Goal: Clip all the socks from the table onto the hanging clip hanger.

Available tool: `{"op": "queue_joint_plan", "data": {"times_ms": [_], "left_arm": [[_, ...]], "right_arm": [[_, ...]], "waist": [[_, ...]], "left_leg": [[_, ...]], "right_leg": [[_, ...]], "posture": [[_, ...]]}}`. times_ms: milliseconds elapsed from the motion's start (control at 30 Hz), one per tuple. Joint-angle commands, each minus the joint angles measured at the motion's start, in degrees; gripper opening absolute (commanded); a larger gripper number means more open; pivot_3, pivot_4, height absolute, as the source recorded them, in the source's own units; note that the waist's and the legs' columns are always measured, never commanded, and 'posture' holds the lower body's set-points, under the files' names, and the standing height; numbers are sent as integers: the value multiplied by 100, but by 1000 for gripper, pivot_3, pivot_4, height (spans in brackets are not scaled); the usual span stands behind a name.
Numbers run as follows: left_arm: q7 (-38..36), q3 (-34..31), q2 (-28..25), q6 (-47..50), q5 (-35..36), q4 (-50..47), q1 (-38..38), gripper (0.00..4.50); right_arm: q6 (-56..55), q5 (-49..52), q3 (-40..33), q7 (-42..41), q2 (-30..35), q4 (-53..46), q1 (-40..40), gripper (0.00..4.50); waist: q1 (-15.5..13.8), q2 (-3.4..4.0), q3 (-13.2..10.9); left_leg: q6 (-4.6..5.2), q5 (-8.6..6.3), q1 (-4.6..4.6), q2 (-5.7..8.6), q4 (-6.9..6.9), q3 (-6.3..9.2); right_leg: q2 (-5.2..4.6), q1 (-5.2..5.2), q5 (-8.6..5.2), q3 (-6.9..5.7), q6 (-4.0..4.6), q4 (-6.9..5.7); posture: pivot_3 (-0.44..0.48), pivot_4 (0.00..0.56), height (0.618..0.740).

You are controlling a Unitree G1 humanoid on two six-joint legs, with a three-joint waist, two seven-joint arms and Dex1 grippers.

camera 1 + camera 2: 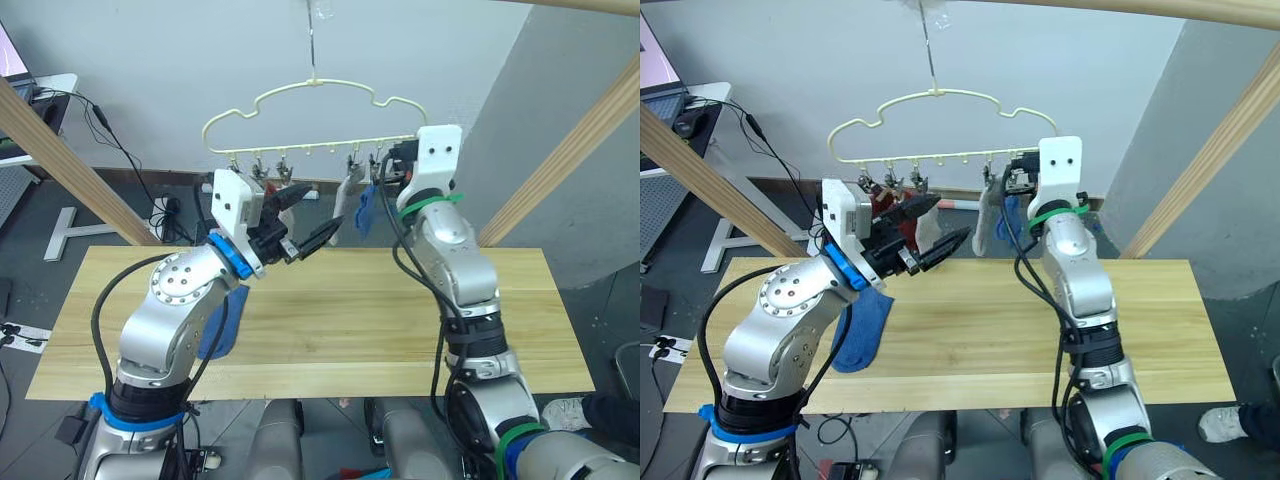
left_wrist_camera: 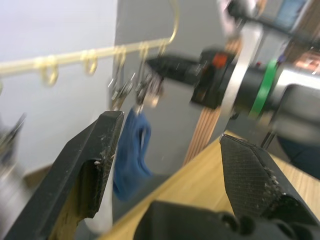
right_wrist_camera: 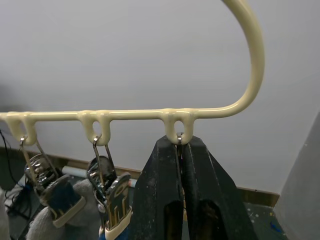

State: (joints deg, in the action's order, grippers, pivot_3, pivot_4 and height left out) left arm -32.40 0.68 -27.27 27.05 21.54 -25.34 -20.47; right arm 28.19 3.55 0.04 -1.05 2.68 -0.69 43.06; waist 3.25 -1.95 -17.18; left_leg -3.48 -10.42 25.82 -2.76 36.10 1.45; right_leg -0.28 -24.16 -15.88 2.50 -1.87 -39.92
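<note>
The pale yellow clip hanger (image 1: 312,88) hangs above the far edge of the table (image 1: 360,330). A light grey sock (image 1: 345,205) and a blue sock (image 1: 365,212) dangle from clips near its right end. Rust red fabric (image 1: 895,212) shows behind my left arm. My right gripper (image 3: 179,145) is shut on the rightmost clip (image 3: 178,139), just under the hanger's bar. My left gripper (image 1: 322,207) is open and holds nothing; it hovers below the middle of the hanger. Another blue sock (image 1: 865,330) lies on the table under my left arm.
Slanted wooden beams stand at the left (image 1: 60,160) and the right (image 1: 570,150) of the table. A desk with cables (image 1: 45,95) is at the far left, and a grey wall stands behind the hanger.
</note>
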Motion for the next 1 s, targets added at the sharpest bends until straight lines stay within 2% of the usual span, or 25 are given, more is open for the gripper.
{"op": "queue_joint_plan", "data": {"times_ms": [33,100,167,200,367,567,867,967,1000], "left_arm": [[254,62,-20,-165,-426,220,533,3526],[291,14,-58,-291,-593,468,933,3875],[368,-61,-84,-354,-747,729,1250,4418],[449,-99,-136,-465,-915,942,1407,4466],[827,-308,-322,-675,-1458,1916,1769,4466],[1081,-478,-366,-898,-1767,3007,1546,4466],[840,-507,-265,-1018,-1701,4577,870,4466],[665,-582,-190,-788,-1533,4726,848,4466],[628,-625,-160,-706,-1458,4710,882,4285]], "right_arm": [[398,272,-96,-564,365,-296,27,28],[622,385,-121,-804,595,-423,32,0],[847,503,-146,-980,755,-547,27,0],[974,564,-151,-1078,844,-612,22,0],[1489,854,-223,-1444,1178,-844,36,0],[1788,1035,-271,-1677,1478,-843,152,0],[1975,1114,-272,-1627,1590,-795,240,0],[2001,1120,-275,-1631,1623,-787,249,0],[2008,1121,-277,-1634,1634,-789,250,0]], "waist": [[3,1,0],[6,0,0],[4,0,0],[-1,0,1],[-9,0,1],[-23,-4,3],[-29,-5,16],[-22,0,63],[-18,-1,77]], "left_leg": [[0,0,-2,0,0,-1],[0,0,-3,-1,0,0],[0,0,-2,0,0,-1],[1,0,-2,-1,0,0],[4,2,-3,0,1,1],[7,4,-2,3,1,-1],[9,5,-3,6,1,-2],[9,5,-3,6,1,-2],[9,5,-4,6,1,-3]], "right_leg": [[0,0,0,1,0,-1],[0,0,0,1,0,0],[-1,0,0,1,0,0],[-1,0,0,0,0,0],[-1,1,1,-2,3,0],[-6,2,2,-3,4,0],[-11,3,2,-5,4,-2],[-11,3,3,-5,4,-2],[-11,4,2,-4,4,-1]], "posture": [[-69,258,740],[-77,257,740],[-81,257,740],[-81,257,740],[-85,258,740],[-82,253,740],[-85,248,740],[-97,249,740],[-97,249,740]]}}
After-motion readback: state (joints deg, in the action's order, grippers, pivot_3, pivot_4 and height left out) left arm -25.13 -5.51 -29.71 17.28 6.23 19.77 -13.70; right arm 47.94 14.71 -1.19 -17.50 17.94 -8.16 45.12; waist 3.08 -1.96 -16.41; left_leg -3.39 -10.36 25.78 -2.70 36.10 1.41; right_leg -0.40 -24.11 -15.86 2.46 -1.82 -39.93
